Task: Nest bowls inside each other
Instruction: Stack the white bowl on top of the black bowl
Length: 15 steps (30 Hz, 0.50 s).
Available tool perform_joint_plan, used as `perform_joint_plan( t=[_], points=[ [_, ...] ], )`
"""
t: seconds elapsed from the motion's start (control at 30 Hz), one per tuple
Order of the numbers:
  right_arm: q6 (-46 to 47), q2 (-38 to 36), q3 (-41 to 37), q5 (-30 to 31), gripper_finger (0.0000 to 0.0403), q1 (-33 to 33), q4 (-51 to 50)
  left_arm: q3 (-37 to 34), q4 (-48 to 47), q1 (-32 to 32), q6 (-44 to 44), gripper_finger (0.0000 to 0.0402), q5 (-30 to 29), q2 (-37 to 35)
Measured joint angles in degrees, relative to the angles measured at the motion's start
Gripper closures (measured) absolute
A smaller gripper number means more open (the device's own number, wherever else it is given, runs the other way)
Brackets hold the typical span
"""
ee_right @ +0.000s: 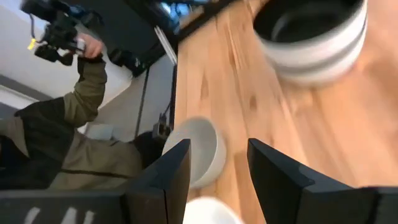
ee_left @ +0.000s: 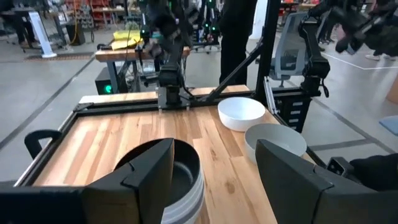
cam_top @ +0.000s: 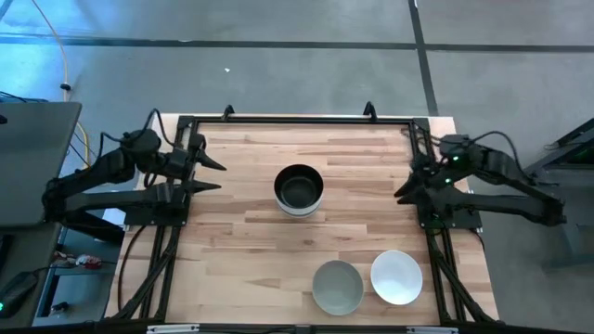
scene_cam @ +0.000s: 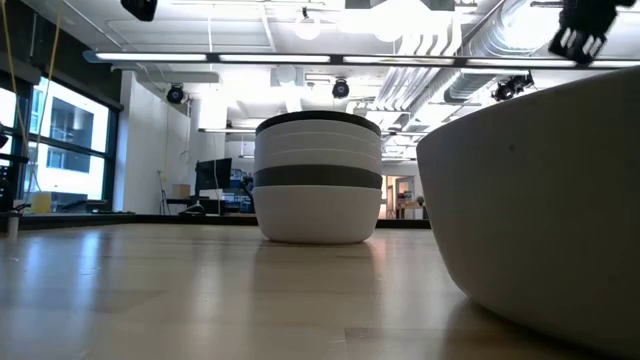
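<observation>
At table centre stands a nested bowl stack (cam_top: 299,190); a grey bowl (cam_top: 337,286) and white bowl (cam_top: 397,276) wait near. Smooth, rigid, likely slippery: pinch the rim. Left claw (cam_top: 212,173) and right claw (cam_top: 405,181) gape empty.

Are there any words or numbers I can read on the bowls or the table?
No readable text: none shows on the stack of bowls, the grey bowl, the white bowl or the wooden table.
Room beyond the table, seen from the left wrist: any signs or labels there are too blurred to read.
</observation>
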Motion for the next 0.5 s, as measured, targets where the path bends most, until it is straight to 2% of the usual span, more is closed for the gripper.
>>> perform_joint_plan(
  t=[0.17,0.3,0.4,0.5],
  points=[
    [2.61,0.07,-6.42,-4.64,0.0254,0.00,-0.16,-1.99,3.66,0.00,0.02,0.0186,0.01,-0.15],
    [1.19,0.07,-9.96,-6.40,0.0254,0.71,-0.17,-2.28,4.08,0.00,0.14,0.0186,0.02,-0.18],
    [-1.40,0.07,-11.69,-5.33,0.0254,2.25,-0.19,-2.31,4.10,0.00,0.04,0.0186,0.00,-0.16],
    [-3.44,0.07,-12.62,0.01,0.0254,3.84,-1.45,-2.31,4.15,0.00,0.05,0.0186,0.00,-0.18]
  ],
)
